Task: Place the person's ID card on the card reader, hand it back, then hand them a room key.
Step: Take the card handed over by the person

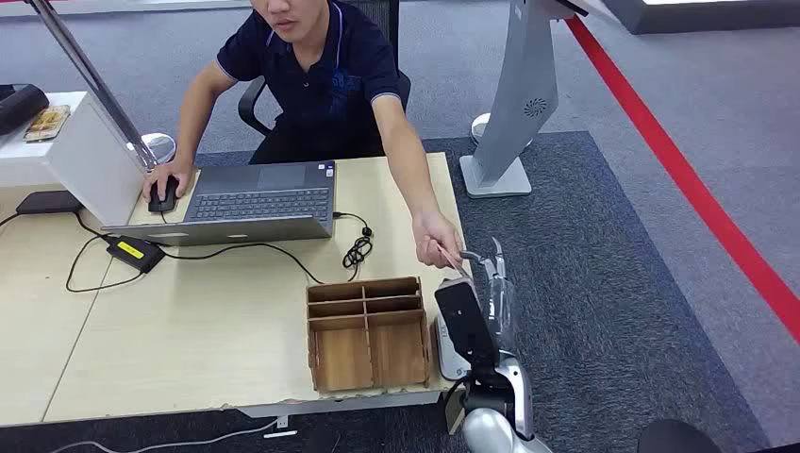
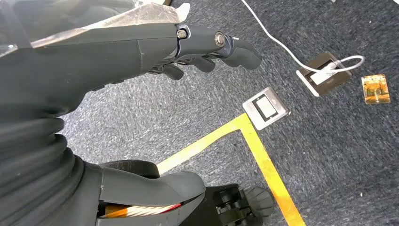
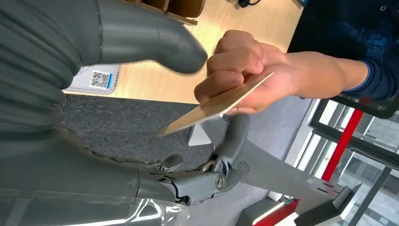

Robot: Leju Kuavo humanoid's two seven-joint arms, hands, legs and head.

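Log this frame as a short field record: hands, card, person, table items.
stage: card handover at the table's right edge
card: thin and flat, pinched in the person's hand, its free end between the right hand's thumb and fingers
right hand: raised beside the table, fingers apart, not closed on the card
left hand: hanging over grey carpet, holding nothing, fingers loosely extended
person: seated behind the table, other hand on a mouse
table items: laptop, wooden organizer, white QR-coded device near the edge
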